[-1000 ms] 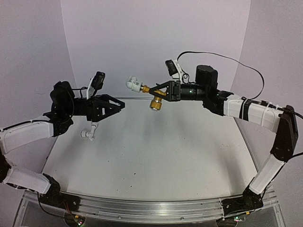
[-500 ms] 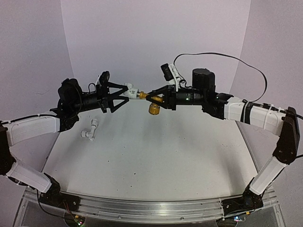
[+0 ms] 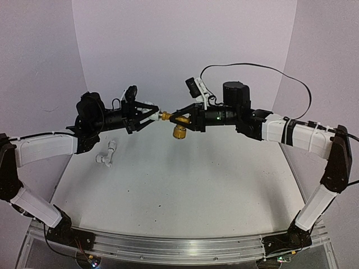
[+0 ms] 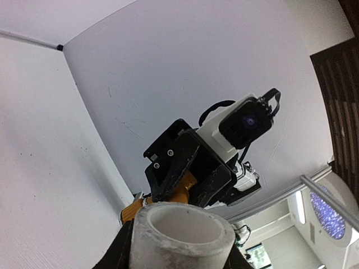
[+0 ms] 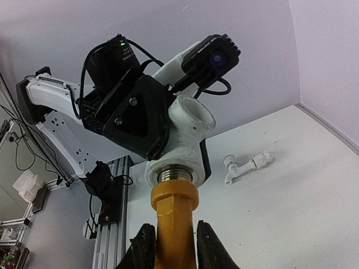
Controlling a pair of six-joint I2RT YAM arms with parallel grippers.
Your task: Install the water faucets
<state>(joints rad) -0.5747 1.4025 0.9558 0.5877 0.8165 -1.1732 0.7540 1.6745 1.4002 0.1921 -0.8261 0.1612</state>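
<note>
White faucet (image 3: 106, 152) lies loose on the table (image 3: 196, 179) at ten o'clock. Farther, at twelve, right gripper (image 3: 174, 117) clamps the yellow-gold faucet (image 3: 179, 130) aloft; left gripper (image 3: 152, 112) pinches the white pipe fitting (image 5: 188, 129) on its thread. Probably threading: next, twist, axes aligned.

Smooth yellow-gold faucet (image 5: 174, 216), matt white plastic fitting (image 5: 188, 134)

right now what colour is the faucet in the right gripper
Yellow-gold faucet, clearest in the right wrist view.
</note>
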